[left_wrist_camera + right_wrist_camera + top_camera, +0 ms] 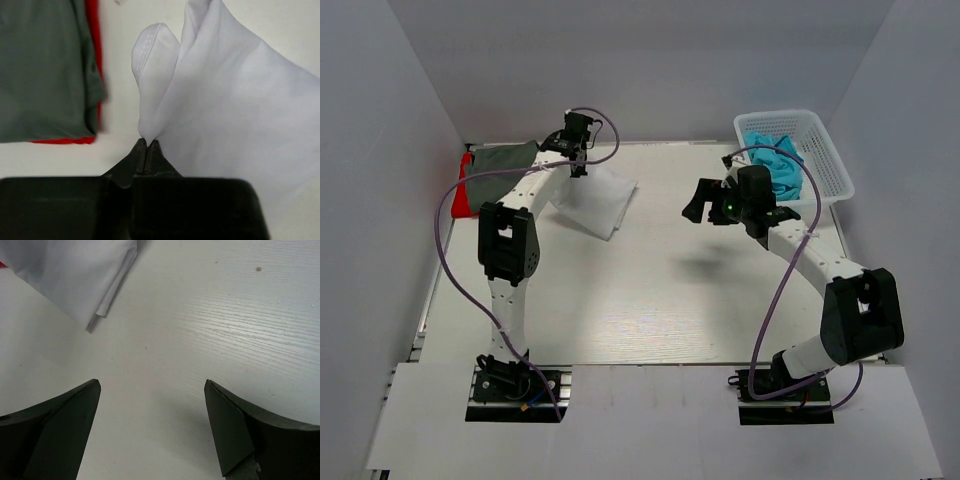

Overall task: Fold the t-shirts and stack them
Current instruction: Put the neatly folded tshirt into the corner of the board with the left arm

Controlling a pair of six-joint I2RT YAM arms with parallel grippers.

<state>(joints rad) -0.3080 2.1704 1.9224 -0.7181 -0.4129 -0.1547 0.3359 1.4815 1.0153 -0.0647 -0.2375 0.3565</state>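
One white shirt (595, 200) is lying folded on the far-left part of the worktop (670, 290). It is just beside the grey shirt (505, 160), which is sitting on the red shirt (465, 190) in the corner. My left fingers (146, 144) are pressing fully together on a tuck of the white shirt's edge, pulling it up into a peak.

I am reading this as the carry onto the stack. I am aiming to lift high enough that the trailing layers are not dragging open, then to lay it square over the grey. A rolled hem beside the pinch is bulging loose and may be working free.

My right fingers (703, 205) are hanging wide apart above mid-worktop, holding nothing, well apart from the cloth and free to support its far side. Turquoise shirts (775, 165) are waiting in the basket (830, 165) at far right. Nothing seems to be blocking the short path to the stack.
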